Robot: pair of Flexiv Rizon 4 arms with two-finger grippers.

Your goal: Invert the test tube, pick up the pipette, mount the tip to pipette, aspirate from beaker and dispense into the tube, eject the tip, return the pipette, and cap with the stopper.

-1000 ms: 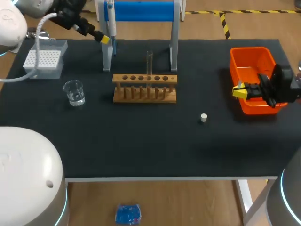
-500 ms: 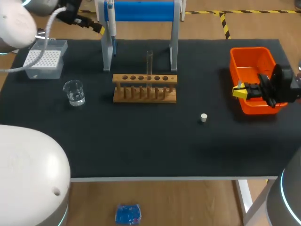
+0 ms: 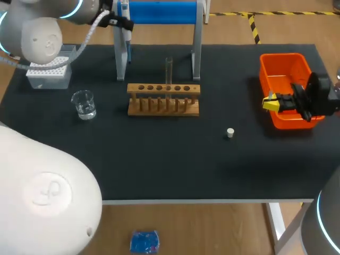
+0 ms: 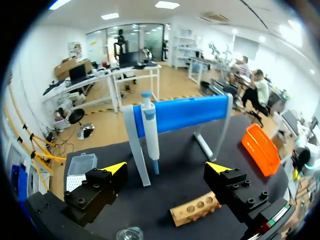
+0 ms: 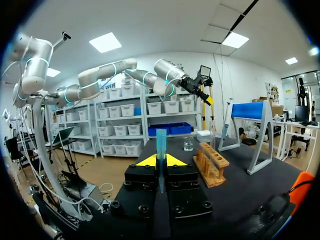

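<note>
Blue and white, the pipette (image 4: 150, 131) hangs on its stand (image 4: 185, 112) at the far left of the worktop (image 3: 159, 159). My left gripper (image 4: 166, 167) is just in front of it, jaws spread wide and not touching it. The glass test tube (image 3: 169, 69) stands in the wooden rack (image 3: 163, 100). My right gripper (image 3: 271, 103) is over the orange bin (image 3: 281, 55) on the right, jaws closed on a blue pipette tip.

Bright, even light from ceiling panels (image 5: 105, 42), soft shadows on the dark table (image 3: 159, 159)
</note>
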